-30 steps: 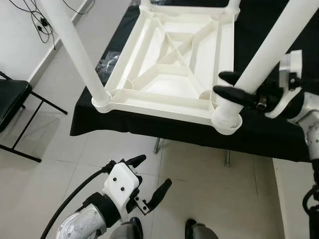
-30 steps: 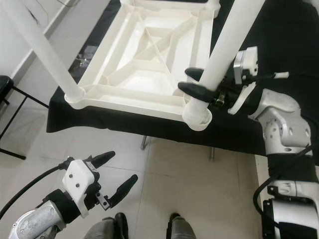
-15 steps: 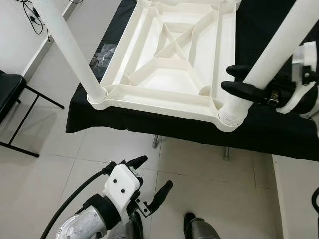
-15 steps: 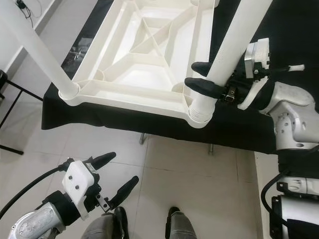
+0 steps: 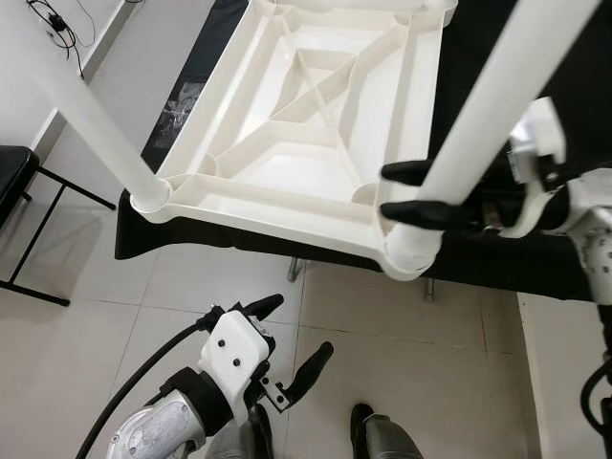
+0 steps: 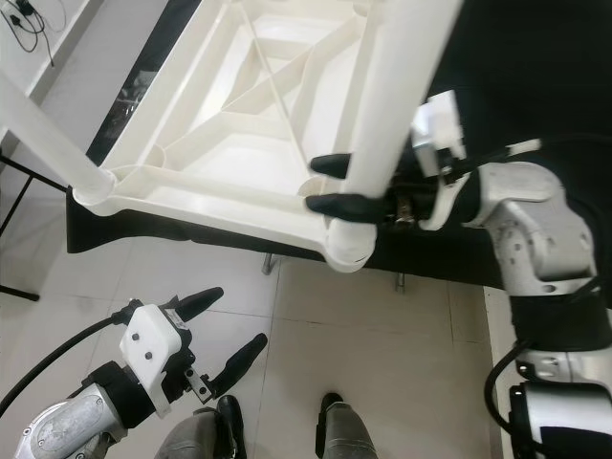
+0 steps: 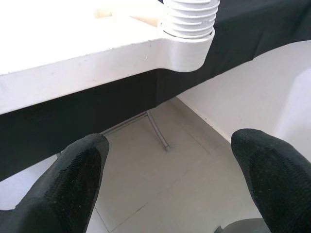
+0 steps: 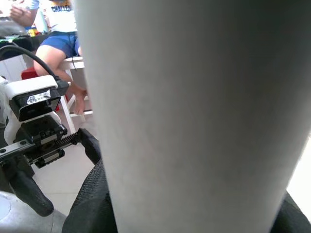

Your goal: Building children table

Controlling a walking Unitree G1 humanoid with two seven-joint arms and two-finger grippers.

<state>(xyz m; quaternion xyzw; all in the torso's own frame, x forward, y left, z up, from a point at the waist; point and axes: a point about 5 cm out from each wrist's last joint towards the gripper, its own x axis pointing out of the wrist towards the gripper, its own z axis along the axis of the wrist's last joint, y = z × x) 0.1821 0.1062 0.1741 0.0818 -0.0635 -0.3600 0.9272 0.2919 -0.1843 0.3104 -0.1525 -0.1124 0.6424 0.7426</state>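
While your right gripper (image 5: 413, 191) keeps its two black fingers clamped around the white cylindrical plastic leg (image 5: 478, 115), low down just above the socket, note what has shifted over the last second: the near corner of the upturned white ribbed plastic tabletop (image 5: 306, 124) now sits slightly further out at the edge of the black-draped work table (image 5: 507, 263) than before. The head camera has barely moved, and the shift itself looks real, so judge the top as being dragged toward you by the leg. In the left wrist view the threaded collar at that round corner socket (image 7: 187, 36) is still exposed, which suggests the leg is not screwed fully home. Further off to the gripper's left, a second white leg (image 5: 91, 115) stands in its own corner. Your left gripper (image 5: 277, 335) hangs low over the tiled floor, fingers spread and empty. Steady the top before turning further.
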